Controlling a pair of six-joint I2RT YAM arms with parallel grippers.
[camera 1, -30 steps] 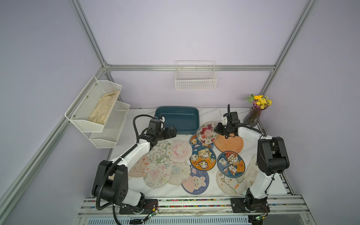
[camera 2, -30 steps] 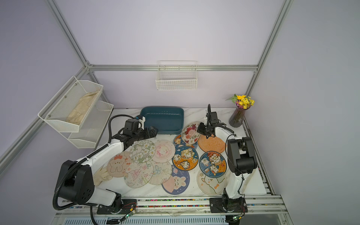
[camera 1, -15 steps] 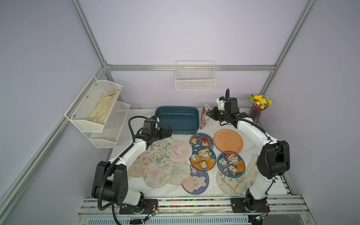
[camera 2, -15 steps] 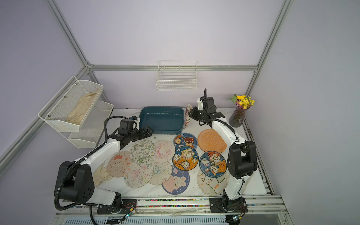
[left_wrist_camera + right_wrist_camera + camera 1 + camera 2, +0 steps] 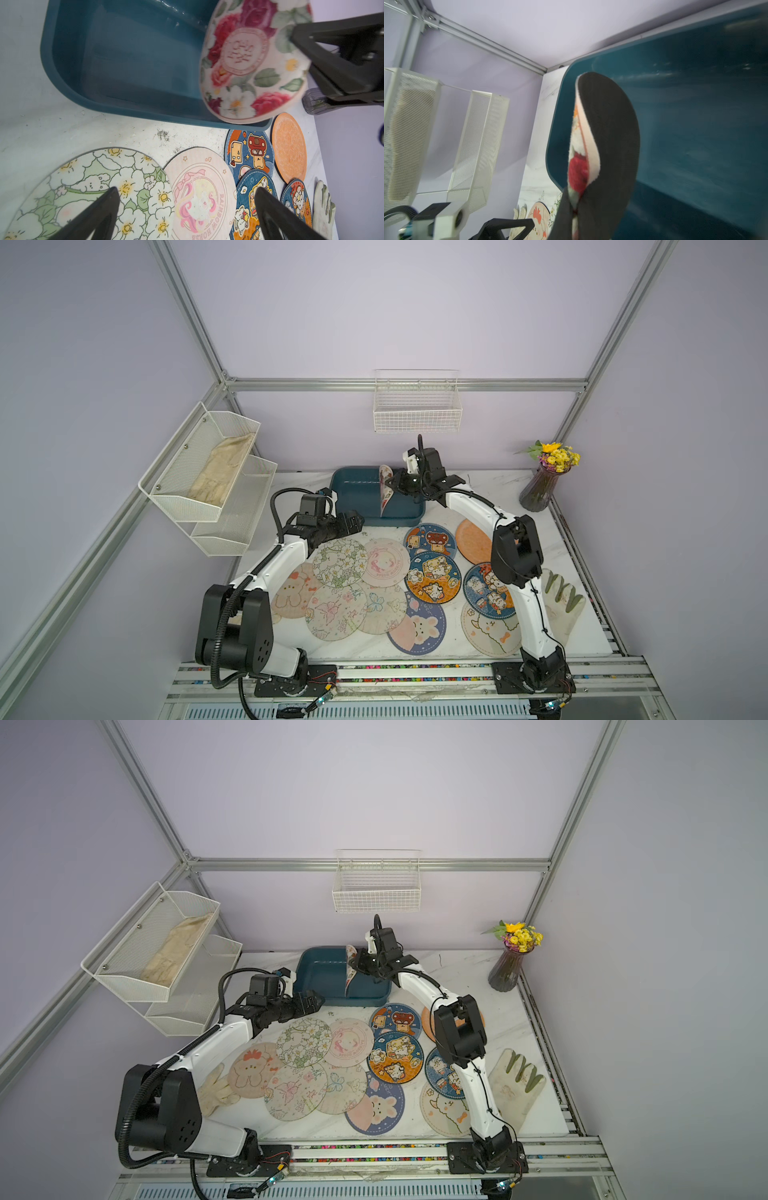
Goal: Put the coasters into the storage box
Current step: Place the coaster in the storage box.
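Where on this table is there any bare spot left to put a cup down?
Bare marble lies between the vase and the orange coaster, and left of the storage box. The box's floor is bare too. The middle is crowded with overlapping coasters.

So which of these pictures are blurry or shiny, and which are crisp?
Right wrist view: the white mesh shelves and shallow teal plastic storage box are streaked with blur. Left wrist view: the round rose-printed coaster is soft-edged, and small glints sit on the box wall. Both top views: sharp, evenly lit, only faint shadows.
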